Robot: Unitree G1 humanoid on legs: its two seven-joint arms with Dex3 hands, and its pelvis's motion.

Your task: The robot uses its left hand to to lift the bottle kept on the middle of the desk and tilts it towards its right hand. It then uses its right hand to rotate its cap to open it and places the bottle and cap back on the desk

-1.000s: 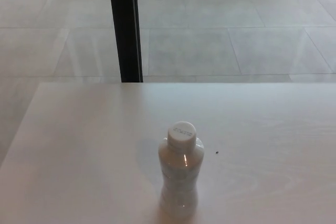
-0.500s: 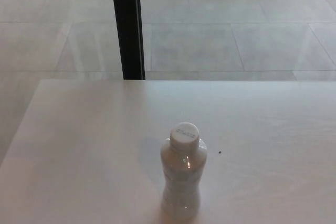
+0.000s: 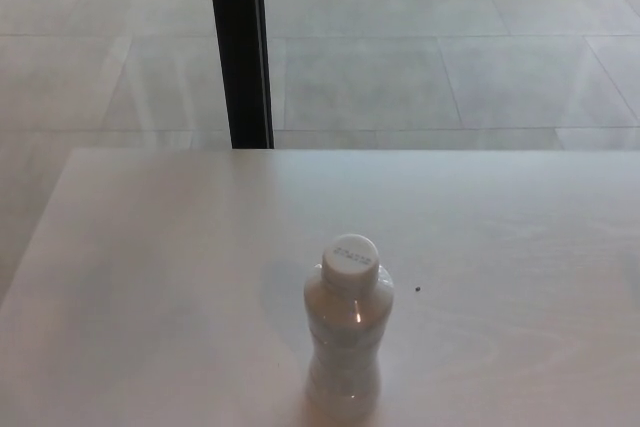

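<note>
Bottle standing alone on the worktop, neither of my hands in sight.

From my head I look down on an opaque whitish plastic bottle (image 3: pixel 345 347) standing upright near the front edge of the pale worktop (image 3: pixel 150 277), roughly in the middle from left to right. Its white cap (image 3: pixel 350 255) is on the neck and bears small lettering too blurred to read. A tiny dark speck (image 3: pixel 417 290) lies on the worktop just to the right of the bottle's shoulder, apart from it. Beyond the far edge of the worktop is a floor of large grey tiles (image 3: pixel 450 67), and a black upright post (image 3: pixel 238 47) rises from behind that edge on the left. My left and right hands are both out of the picture, so I cannot tell how my fingers stand or whether they hold anything.
</note>
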